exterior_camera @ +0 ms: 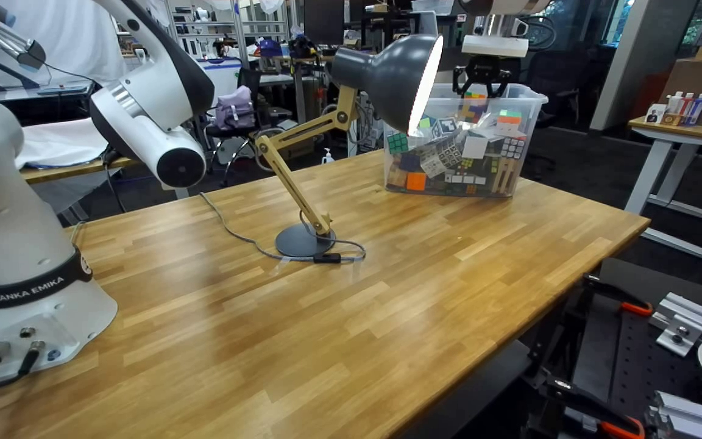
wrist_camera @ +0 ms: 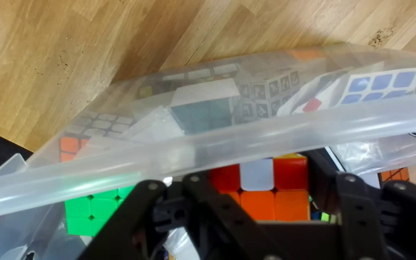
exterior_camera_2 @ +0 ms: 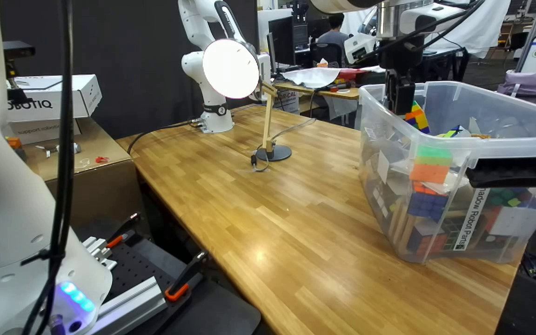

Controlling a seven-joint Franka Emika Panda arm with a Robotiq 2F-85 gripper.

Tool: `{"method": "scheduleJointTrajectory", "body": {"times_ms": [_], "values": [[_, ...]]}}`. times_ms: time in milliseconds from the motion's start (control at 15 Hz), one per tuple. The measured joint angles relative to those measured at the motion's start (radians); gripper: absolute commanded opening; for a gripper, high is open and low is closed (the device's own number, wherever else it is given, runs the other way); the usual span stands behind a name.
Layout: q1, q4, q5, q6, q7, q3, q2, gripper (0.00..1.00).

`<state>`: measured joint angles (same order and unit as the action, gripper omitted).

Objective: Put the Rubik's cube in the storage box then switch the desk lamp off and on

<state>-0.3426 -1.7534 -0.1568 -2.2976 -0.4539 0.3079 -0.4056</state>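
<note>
Pinching, as the wrist view shows: one end effector (wrist_camera: 260,177), its two fingers closed on one Rubik's cube (wrist_camera: 258,204), red, orange and white squares facing the camera. The cube is inside the mouth of one clear storage box (exterior_camera_2: 496,146); whether it touches the jumbled contents is hard to tell. Green-squared cube (wrist_camera: 89,213), one, in the box beside the end effector.

Desk lamp (exterior_camera: 343,114), one, lit, standing with the box on one wooden desk (exterior_camera: 387,317). Exterior details: in an exterior view, grey outer shade (exterior_camera: 397,79) and two tan arm lengths; in an exterior view, glowing lamp face (exterior_camera_2: 231,69). Cord switch (exterior_camera: 327,258), one, black, just beside the round base (exterior_camera: 296,241).

Shown in an exterior view only: black box handle (exterior_camera_2: 512,172), one; printed label strip (exterior_camera_2: 470,218), one; person (exterior_camera_2: 335,37), one, from behind; white ROBOTIQ carton (exterior_camera_2: 49,95), one.

In both exterior views: orange-handled clamps (exterior_camera: 636,308), two; lilac bag (exterior_camera: 235,110), one.
</note>
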Motion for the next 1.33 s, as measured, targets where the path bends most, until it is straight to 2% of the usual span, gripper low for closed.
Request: {"method": "scheduleJointTrajectory", "body": {"times_ms": [133,200,267,333,467,1333], "values": [[0.000,0.000,0.000,0.000,0.006,0.000,0.000,0.39],[0.000,0.000,0.000,0.000,0.007,0.000,0.000,0.69],[0.000,0.000,0.000,0.001,0.007,0.000,0.000,0.85],[0.000,0.000,0.000,0.001,0.007,0.000,0.000,0.96],[0.000,0.000,0.000,0.001,0.007,0.000,0.000,1.00],[-0.001,0.001,0.000,-0.014,0.007,0.004,0.027,1.00]]}}
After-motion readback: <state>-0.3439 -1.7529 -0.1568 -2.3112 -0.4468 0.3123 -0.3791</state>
